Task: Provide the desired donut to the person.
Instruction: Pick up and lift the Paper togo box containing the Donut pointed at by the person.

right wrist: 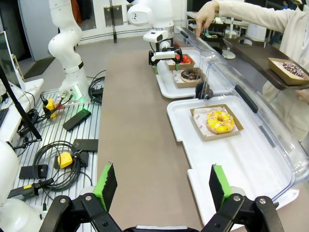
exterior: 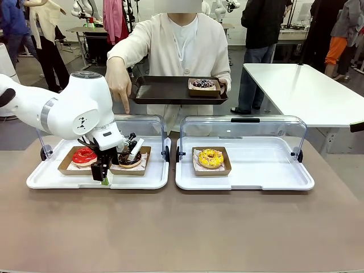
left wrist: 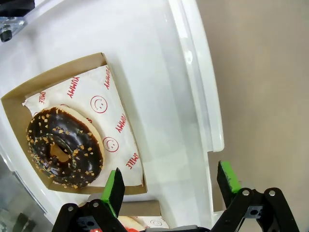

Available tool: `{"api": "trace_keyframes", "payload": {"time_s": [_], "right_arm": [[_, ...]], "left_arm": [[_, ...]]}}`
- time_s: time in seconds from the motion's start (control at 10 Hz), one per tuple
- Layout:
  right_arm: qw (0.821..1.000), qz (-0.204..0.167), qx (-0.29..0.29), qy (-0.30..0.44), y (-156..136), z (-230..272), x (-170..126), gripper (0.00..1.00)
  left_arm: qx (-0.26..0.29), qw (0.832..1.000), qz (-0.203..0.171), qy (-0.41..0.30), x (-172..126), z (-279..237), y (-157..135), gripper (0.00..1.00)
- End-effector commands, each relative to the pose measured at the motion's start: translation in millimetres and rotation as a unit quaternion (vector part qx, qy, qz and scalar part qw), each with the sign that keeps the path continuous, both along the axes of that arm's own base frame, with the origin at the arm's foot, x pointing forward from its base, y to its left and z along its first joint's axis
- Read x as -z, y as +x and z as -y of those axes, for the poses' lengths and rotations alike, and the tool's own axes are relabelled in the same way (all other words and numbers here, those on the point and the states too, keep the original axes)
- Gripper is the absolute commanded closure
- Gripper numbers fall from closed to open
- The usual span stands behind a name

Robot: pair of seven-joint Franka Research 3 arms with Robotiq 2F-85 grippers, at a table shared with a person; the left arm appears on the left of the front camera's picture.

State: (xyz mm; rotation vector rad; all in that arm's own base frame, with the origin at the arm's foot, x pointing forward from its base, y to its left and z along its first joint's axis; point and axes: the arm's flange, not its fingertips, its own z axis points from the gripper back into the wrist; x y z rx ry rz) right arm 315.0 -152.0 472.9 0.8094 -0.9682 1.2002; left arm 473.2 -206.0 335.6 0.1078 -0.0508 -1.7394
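Note:
The person (exterior: 183, 42) holds a dark tray (exterior: 165, 91) carrying one dark sprinkled donut (exterior: 203, 84), and points a finger (exterior: 124, 105) down at the left display tray (exterior: 45, 177). In that tray sit a red donut (exterior: 84, 156) and a chocolate nut donut (exterior: 129, 158), each in a cardboard box. My left gripper (exterior: 105, 172) hangs open between the two boxes, at the tray's front. In the left wrist view the chocolate donut (left wrist: 64, 146) lies left of my open left gripper (left wrist: 171, 186). My right gripper (right wrist: 161, 186) stands open over the bare table, far from the yellow donut (right wrist: 219, 121).
A second white tray (exterior: 273, 170) on the right holds the yellow donut (exterior: 211, 158). Both trays have clear lids (exterior: 244, 128) raised at the back. Brown tabletop (exterior: 182, 227) lies free in front. Cables and gear (right wrist: 58, 159) sit beside the table on my right arm's side.

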Motion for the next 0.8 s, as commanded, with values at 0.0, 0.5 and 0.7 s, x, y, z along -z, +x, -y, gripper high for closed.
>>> {"api": "trace_keyframes", "payload": {"time_s": [0.0,0.5,0.7], "right_arm": [[1.000,0.006,0.000,0.002,2.1,1.0,0.0,0.00],[1.000,0.006,0.000,0.002,2.1,1.0,0.0,0.00],[1.000,0.006,0.000,0.002,2.1,1.0,0.0,0.00]], "left_arm": [[-0.006,1.000,0.020,0.009,6.6,-0.5,3.7,0.00],[-0.008,1.000,0.017,-0.002,13.2,-6.9,12.2,0.56],[-0.009,1.000,0.014,-0.007,7.3,-7.5,14.9,1.00]]}}
